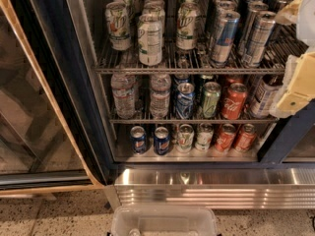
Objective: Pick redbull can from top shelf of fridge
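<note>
The redbull can (224, 37), slim and silver with slanted blue panels, stands upright at the front of the top shelf (182, 71), right of centre in the fridge (88, 107). My gripper (289, 53) is at the right edge of the view, in front of the fridge's right side, to the right of the can and apart from it. Its cream-coloured fingers (295, 85) stand apart with nothing between them. Slim dark-grey-and-silver cans (257, 38) stand between the redbull can and the gripper.
Wider white-green cans (149, 39) fill the left of the top shelf. The middle rack holds water bottles (123, 95) and soda cans (233, 101); more cans (161, 140) stand on the lowest level. The glass door (29, 107) is open at left. A clear plastic tub (165, 221) sits below the ribbed base panel (211, 188).
</note>
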{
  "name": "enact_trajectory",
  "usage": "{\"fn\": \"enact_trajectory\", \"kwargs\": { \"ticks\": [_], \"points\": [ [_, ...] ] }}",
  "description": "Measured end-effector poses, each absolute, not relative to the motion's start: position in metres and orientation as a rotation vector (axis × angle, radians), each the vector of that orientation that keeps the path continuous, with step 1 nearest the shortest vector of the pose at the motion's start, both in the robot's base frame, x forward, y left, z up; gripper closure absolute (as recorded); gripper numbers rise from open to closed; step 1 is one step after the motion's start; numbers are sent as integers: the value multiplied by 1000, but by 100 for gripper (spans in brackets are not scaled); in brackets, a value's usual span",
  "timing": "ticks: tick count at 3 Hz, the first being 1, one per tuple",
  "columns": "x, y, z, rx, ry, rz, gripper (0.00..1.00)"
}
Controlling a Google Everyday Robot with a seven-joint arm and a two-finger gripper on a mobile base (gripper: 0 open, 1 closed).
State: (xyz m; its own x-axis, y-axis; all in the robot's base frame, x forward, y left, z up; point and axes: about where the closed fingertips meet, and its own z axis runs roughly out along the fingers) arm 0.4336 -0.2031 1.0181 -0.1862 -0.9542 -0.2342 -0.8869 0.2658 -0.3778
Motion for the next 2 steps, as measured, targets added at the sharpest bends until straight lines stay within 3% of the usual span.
{"fn": "enact_trajectory", "kwargs": {
  "ticks": [2],
  "points": [
    [446, -195, 1023, -1600, 2073, -178, 0]
  ]
}}
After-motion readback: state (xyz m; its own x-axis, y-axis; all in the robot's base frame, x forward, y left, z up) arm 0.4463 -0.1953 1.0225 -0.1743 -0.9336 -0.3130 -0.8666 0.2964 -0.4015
